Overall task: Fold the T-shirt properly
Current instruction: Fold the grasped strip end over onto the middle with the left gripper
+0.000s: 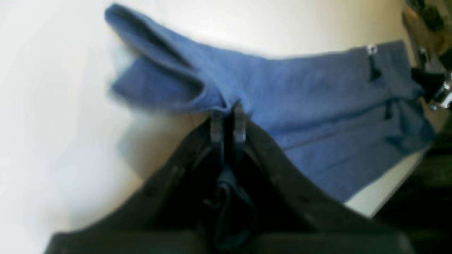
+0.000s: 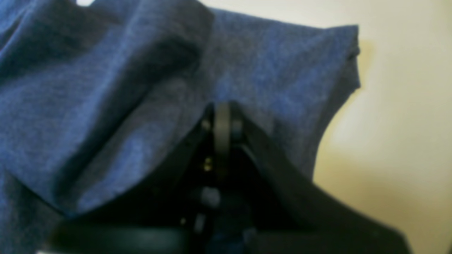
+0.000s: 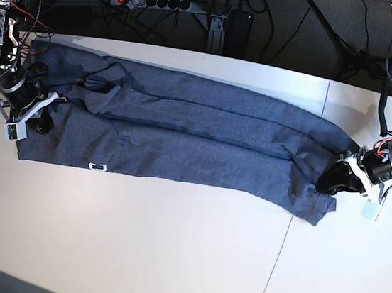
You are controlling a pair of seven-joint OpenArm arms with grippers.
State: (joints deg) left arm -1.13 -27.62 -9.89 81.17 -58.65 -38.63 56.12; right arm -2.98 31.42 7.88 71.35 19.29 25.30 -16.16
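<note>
My left gripper (image 1: 228,118) is pinched tight on the edge of the heathered blue-grey cotton T-shirt (image 3: 182,141), near the right edge of the white table (image 3: 168,257). My right gripper (image 2: 222,116) is clamped on the cloth too, over by the table's left edge. The shirt lies folded in a long band across the far half of the table, stretched between both grippers.

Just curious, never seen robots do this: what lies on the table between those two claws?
Only the T-shirt, stretched from the right gripper to the left gripper, both shut on its ends. The base view shows it.
</note>
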